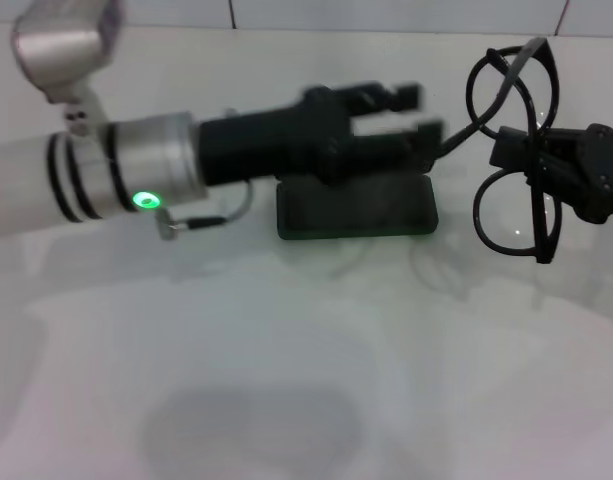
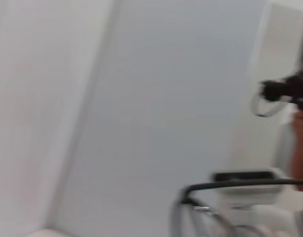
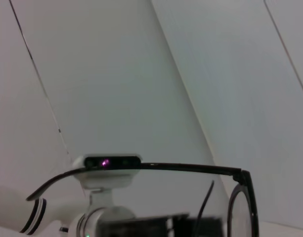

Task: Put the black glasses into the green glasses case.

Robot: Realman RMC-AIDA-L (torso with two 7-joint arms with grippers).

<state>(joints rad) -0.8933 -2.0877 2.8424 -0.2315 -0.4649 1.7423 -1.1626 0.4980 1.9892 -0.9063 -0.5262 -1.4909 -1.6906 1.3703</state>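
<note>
The black glasses [image 1: 514, 150] hang in the air to the right of the scene, held up off the table [image 1: 286, 380] with the two lens rims stacked one above the other and a temple arm sweeping across the upper rim. The right gripper [image 1: 521, 155] has its jaws clenched on the frame at about the bridge, between the two lenses. In the right wrist view one temple arm [image 3: 156, 168] runs straight across the picture to the hinge and the edge of a rim, unfolded.

My judgement is that the frame is very light and thin, stiff enough to keep its shape but easily bent at the hinges, and the lenses will smear or scratch if pinched. The bridge or the rim beside it is the safest place to hold; the long temples are springy and may catch on the case edge as they go in.

The green glasses case [image 1: 356, 208] sits on the table near the middle, well to the left of the glasses and lower. It looks like a dark flat slab; I cannot tell whether its lid is open.

The left gripper [image 1: 418, 112] reaches across just over the case, its jaws parted and holding nothing, pointing toward the glasses.

The table is white and glossy, with a tiled wall [image 1: 386, 15] behind.
</note>
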